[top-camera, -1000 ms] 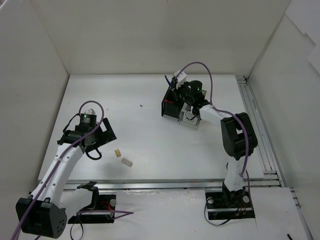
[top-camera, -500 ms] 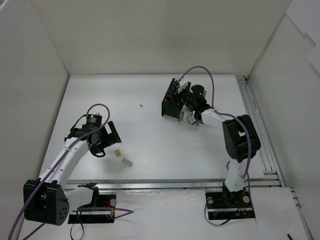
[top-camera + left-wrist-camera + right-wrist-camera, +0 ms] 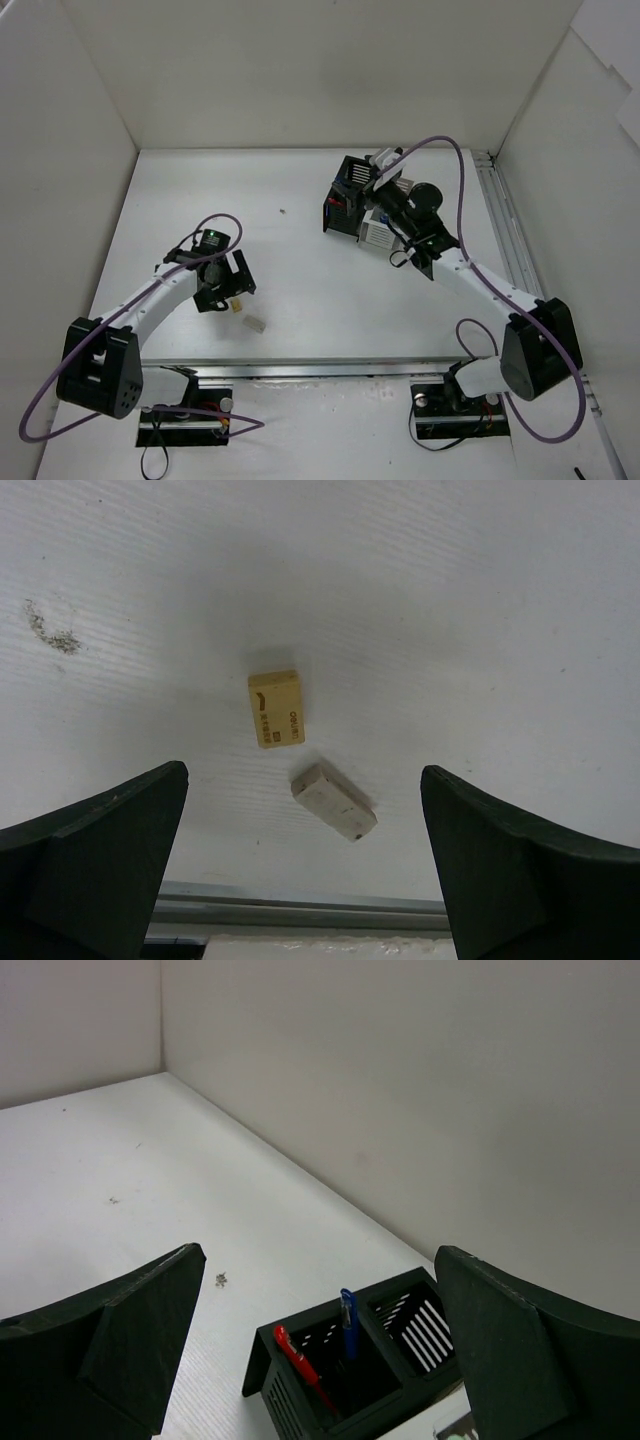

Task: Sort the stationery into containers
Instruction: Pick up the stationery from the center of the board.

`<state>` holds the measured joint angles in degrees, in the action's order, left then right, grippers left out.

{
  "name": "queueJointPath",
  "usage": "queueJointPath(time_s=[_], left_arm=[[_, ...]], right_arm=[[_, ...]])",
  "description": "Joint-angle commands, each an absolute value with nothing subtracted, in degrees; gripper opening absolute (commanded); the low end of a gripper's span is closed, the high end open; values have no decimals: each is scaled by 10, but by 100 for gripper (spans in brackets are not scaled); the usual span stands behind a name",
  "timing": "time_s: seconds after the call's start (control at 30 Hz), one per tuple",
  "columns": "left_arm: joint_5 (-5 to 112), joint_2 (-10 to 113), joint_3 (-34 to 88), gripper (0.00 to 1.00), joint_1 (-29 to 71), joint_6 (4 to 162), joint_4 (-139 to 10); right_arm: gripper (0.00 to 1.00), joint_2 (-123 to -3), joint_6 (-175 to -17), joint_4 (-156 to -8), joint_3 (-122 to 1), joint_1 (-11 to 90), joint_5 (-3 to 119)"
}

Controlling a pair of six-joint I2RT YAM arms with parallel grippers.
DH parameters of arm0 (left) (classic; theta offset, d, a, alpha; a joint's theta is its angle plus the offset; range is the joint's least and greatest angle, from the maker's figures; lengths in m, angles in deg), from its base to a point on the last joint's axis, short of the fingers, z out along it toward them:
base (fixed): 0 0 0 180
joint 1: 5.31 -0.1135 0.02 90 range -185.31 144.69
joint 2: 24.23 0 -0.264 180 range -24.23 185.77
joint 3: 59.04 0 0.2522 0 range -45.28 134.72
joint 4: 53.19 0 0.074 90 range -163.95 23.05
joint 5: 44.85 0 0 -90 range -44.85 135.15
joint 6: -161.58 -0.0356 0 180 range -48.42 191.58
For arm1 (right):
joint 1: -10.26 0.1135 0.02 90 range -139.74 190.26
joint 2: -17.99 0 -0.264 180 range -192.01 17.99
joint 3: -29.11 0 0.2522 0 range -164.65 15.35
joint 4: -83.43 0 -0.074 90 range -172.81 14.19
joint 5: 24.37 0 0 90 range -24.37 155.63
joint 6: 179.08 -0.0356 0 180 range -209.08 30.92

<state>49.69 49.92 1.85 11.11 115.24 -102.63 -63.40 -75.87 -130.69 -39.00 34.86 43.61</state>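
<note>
Left claw [image 3: 302, 768], wide open, is over the beige eraser [image 3: 275, 709] only; the white eraser [image 3: 334, 800] lies off to the side, clear of the fingers' grip.

The top view sits above and behind the arm bases [image 3: 185, 410], looking down and forward over the whole table [image 3: 300, 190] from far enough to take in the walls [image 3: 300, 70]. The left wrist view looks almost straight down from close up, well left of the black box [image 3: 343, 205], at the beige eraser [image 3: 275, 709] and white eraser [image 3: 334, 801]. The top view shows both erasers too. The right wrist view slants down over the black box toward a wall corner, and the top view shares that box.
</note>
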Motion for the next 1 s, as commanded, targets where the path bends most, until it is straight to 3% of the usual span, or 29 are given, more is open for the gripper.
queueJointPath(time_s=[0.0,0.13,0.43,0.53,0.77,0.97], left_arm=[[454,507,34,97,125,1193,-1039],[434,529,19,89,131,1225,-1009],[412,615,48,61,148,1237,-999],[408,638,58,49,148,1238,-1007],[401,653,116,1,165,1218,-1014],[385,666,296,0,195,1107,-1025]], right_arm=[[98,-580,-783,-1357,-359,362,536],[98,-535,-812,-1357,-330,378,594],[98,-440,-838,-1335,-230,409,694],[98,-414,-842,-1298,-217,415,705],[98,-380,-834,-1221,-213,428,766],[98,-353,-844,-1207,-199,430,797]])
